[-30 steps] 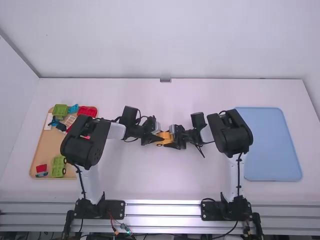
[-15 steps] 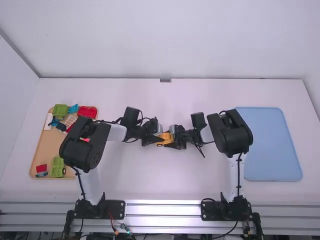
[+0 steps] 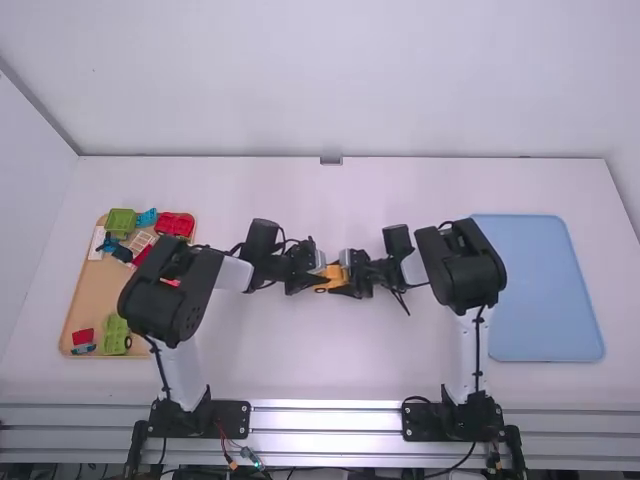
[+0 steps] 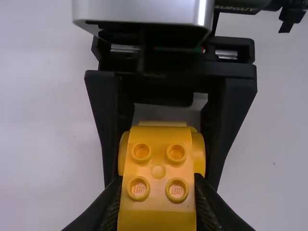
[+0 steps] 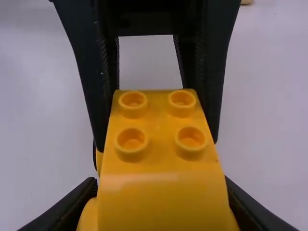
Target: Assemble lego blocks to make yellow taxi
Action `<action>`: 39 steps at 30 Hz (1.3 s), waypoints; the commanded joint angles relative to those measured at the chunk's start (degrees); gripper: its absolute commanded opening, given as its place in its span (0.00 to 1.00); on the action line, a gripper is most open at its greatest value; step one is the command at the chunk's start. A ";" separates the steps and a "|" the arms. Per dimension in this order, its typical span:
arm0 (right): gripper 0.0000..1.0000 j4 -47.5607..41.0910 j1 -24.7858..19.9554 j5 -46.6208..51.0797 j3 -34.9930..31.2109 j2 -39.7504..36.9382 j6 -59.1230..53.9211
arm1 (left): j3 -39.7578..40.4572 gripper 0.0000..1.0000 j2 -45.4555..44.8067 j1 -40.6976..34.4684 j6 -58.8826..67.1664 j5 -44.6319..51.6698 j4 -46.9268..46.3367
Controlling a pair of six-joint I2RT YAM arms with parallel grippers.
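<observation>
Over the middle of the table, the left gripper [image 3: 318,279] and the right gripper [image 3: 348,284] face each other on one orange-yellow toy car body [image 3: 333,278]. In the left wrist view, the left gripper [image 4: 158,192] is shut on the near end of the yellow body [image 4: 158,163], whose top shows studs; the right gripper's fingers flank its far end. From the right wrist, the right gripper [image 5: 161,197] is shut on the yellow body [image 5: 159,159] too, the left gripper's fingers on both sides of its other end. The underside is hidden.
On the left lies a wooden tray [image 3: 85,300] holding green pieces [image 3: 120,222], a red piece [image 3: 175,224], blue and other small parts, partly behind the left arm. A blue tray [image 3: 540,290] is on the right, beside the right arm.
The left arm's wrist and forearm have shifted slightly toward the camera, its elbow a little to the left. The right arm has kept still, and both grippers remain on the yellow body.
</observation>
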 commanded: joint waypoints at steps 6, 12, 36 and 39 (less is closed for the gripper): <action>0.41 -0.44 0.13 1.88 -0.02 -0.66 3.34 | -2.49 0.38 3.23 -1.22 -3.45 -9.94 -0.76; 0.41 -0.44 0.11 1.90 -0.02 -0.66 3.32 | -2.51 0.41 0.66 0.59 -3.50 -8.48 -0.87; 0.36 -11.45 -5.55 13.86 -1.66 -19.32 10.86 | -2.56 0.99 -17.20 25.75 -33.97 -3.04 -2.21; 0.33 -20.17 -9.49 20.85 -1.75 -28.85 10.80 | -2.56 0.99 -17.20 25.92 -36.02 -5.42 -2.64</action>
